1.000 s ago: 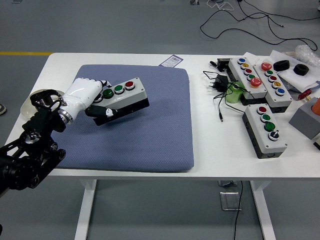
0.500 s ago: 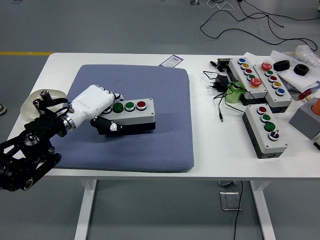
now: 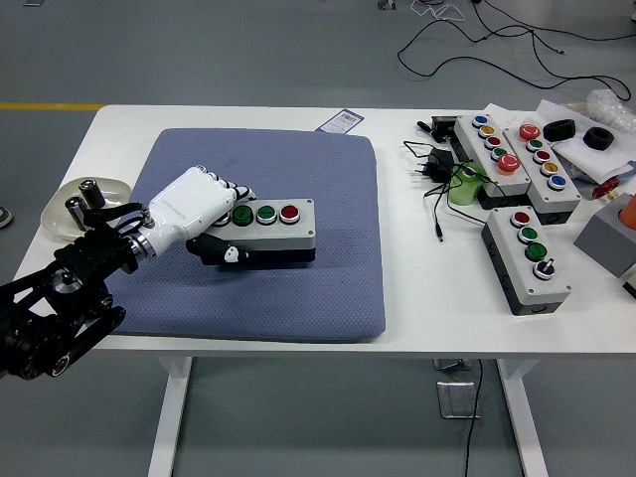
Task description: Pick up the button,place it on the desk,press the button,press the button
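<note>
You have a white worktop (image 3: 248, 119) on a grey floor (image 3: 199, 50), where black cables (image 3: 517, 45) trail beyond its far edge and a yellow line (image 3: 50, 106) runs at the left. A blue-grey pad (image 3: 298, 288) covers the worktop's left half. On that pad the left robot hand (image 3: 194, 209), white-shelled, is wrapped around the left end of the button box (image 3: 268, 231), fingers over the top, thumb on the black front side. The box lies near the pad's middle, showing two green buttons and one red. Right of the pad you see three more control boxes (image 3: 527, 258), a green bottle (image 3: 463, 186) and a black adapter (image 3: 440, 166). Left of the pad sits a pale dish (image 3: 70, 194).
</note>
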